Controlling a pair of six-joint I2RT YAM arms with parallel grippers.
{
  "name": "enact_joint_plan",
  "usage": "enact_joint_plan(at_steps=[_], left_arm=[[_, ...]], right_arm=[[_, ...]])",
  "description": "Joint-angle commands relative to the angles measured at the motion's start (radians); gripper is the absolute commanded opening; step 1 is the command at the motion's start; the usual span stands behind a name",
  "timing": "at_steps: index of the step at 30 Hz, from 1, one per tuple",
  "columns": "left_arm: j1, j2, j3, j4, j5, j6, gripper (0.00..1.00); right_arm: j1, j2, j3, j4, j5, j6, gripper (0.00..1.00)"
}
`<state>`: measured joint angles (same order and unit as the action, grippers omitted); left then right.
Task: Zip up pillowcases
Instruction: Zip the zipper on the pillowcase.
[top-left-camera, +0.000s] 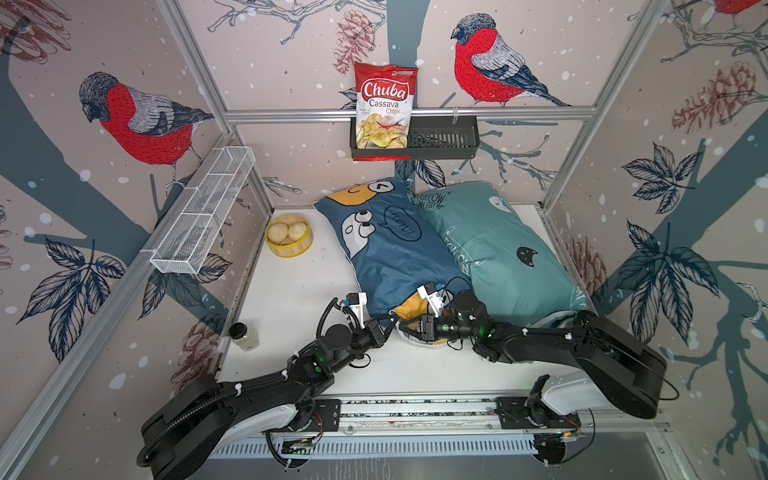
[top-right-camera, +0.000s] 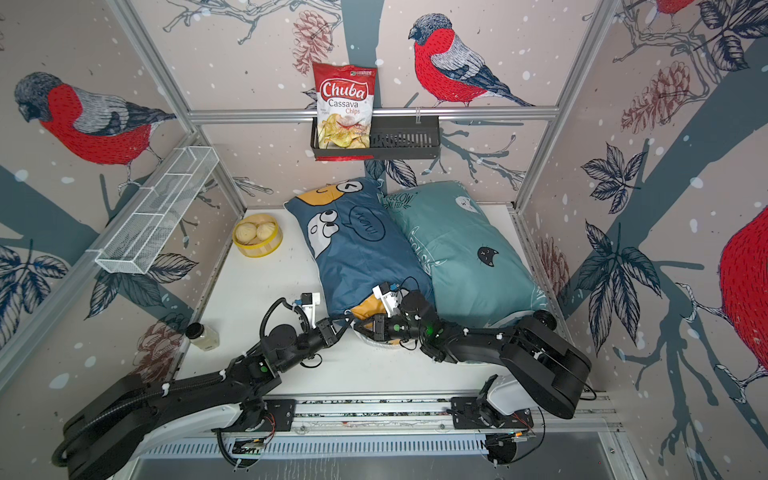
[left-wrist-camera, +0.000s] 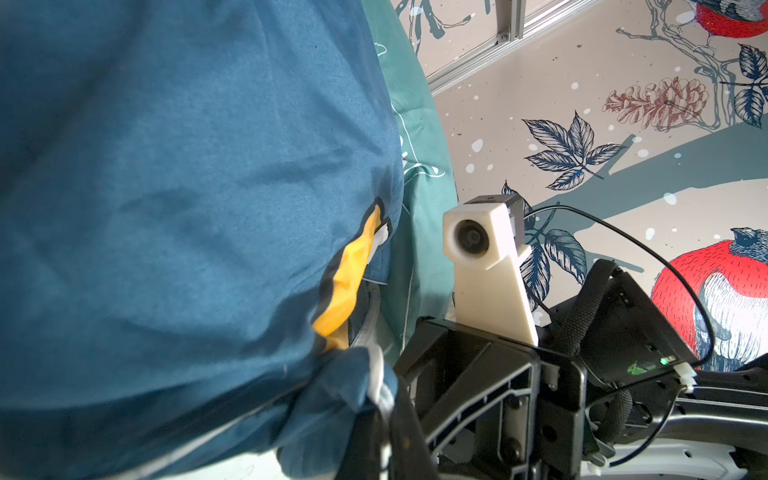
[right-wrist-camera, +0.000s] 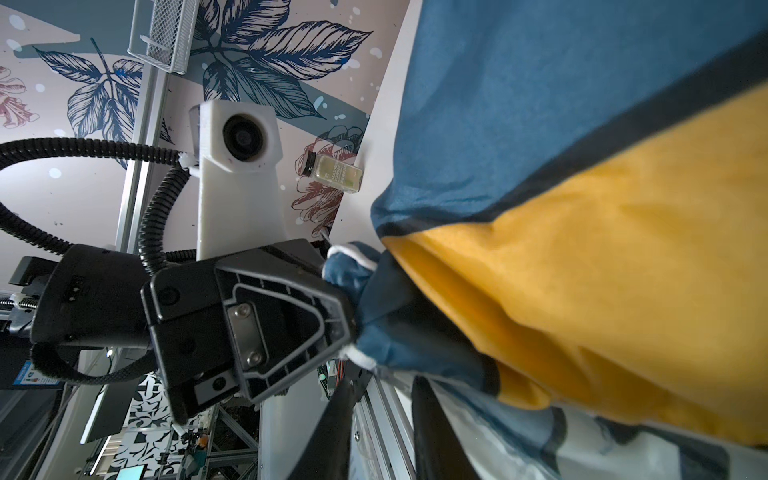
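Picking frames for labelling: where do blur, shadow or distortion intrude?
Both top views: sharp, evenly lit, with wide-angle stretch toward the corners. Left wrist view: the blue pillow lies in shadow along its underside. Right wrist view: its close orange patch is soft.

Top views: stereo pair, high above the near edge, facing down and far; both cover the whole table (top-left-camera: 299, 299), left arm (top-left-camera: 257, 386) and right arm (top-left-camera: 552, 336).
Left wrist view: hard against the dark blue pillowcase (left-wrist-camera: 187, 187), facing right, onto the right wrist camera (left-wrist-camera: 473, 239).
Right wrist view: equally close, same pillowcase's near end, facing left, onto the left wrist camera (right-wrist-camera: 243, 137).
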<state>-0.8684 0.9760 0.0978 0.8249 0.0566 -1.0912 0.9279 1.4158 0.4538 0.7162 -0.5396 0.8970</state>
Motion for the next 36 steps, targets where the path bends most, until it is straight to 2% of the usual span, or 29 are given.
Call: enact_joint_plan(at_steps=[1,16,25,32,36], left_arm=[[-0.003,0.001,-0.001,0.057,0.006,0.015,0.0],[-0.003,0.007,0.003,0.06,0.009,0.016,0.0],[-0.003,-0.003,0.002,0.054,0.006,0.018,0.0],[-0.003,-0.057,0.002,0.002,-0.031,0.046,0.0],[-0.003,-0.106,-0.004,-0.046,-0.067,0.063,0.0]], right_arm=[[0.0,-0.014,0.014,0.002,-0.004,-0.005,0.25],[0.001,-0.016,0.017,-0.017,0.004,-0.015,0.16],[0.001,-0.02,0.017,-0.039,0.016,-0.023,0.06],[0.006,-0.012,0.024,-0.075,0.053,-0.046,0.0],[0.029,0.01,0.047,-0.095,0.074,-0.05,0.0]])
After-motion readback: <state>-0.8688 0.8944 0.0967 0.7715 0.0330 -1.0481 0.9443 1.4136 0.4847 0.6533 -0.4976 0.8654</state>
